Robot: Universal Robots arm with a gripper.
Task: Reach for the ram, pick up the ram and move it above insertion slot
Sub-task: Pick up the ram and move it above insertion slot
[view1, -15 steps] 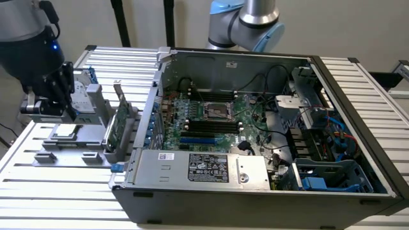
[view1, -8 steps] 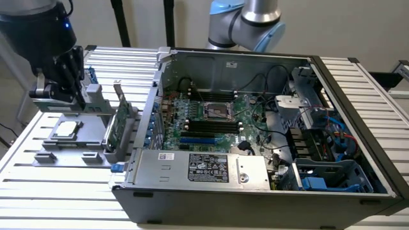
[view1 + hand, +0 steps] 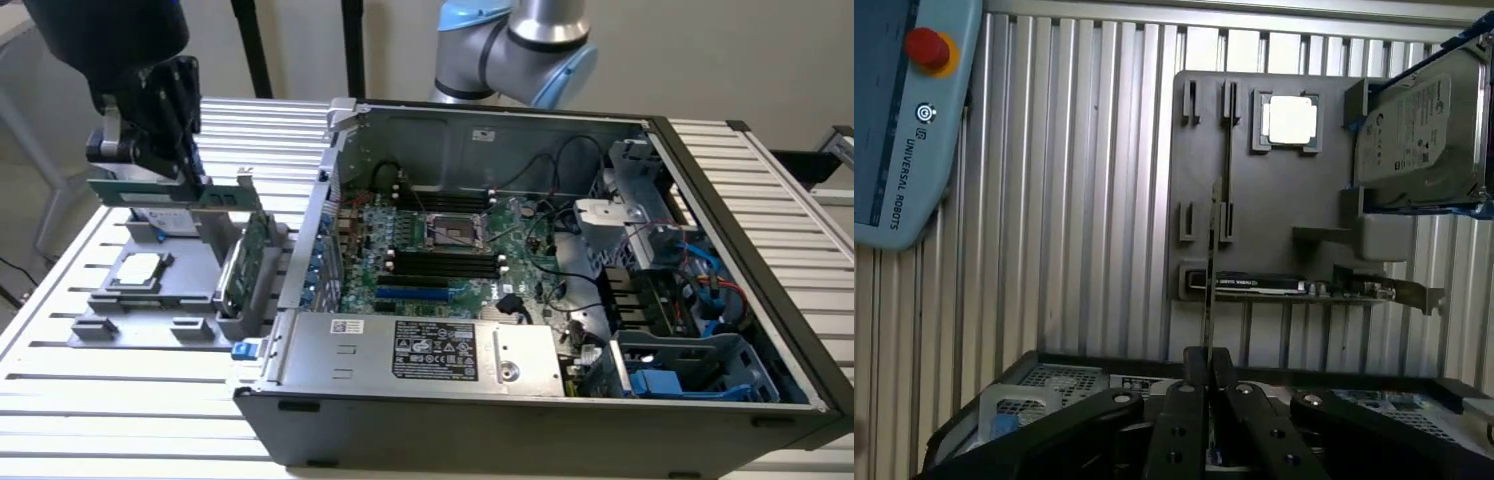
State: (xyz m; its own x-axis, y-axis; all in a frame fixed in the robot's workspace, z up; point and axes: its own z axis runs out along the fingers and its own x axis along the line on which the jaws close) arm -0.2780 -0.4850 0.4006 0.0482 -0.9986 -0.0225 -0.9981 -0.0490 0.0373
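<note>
The ram is a long, narrow green board, seen edge-on in the wrist view. It is clamped between the tool's closed fingers, lifted above the grey parts tray, level lengthwise, beside the computer case.

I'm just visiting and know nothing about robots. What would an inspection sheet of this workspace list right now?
Surface: ribbed aluminium table, carrying a grey plastic parts holder and an open grey computer case.
Job's things: the ram, a narrow green circuit stick, held up above the holder; black memory slots on the motherboard are unfilled.
Clutter: square silver processor chip, wider green expansion card and metal hard drive in the holder; blue-grey control tablet with red button lies on the table.
Grippers: black gripper shut on the ram's edge.
Cables: black wires and blue wires inside the case.
Surroundings: pale wall.
</note>
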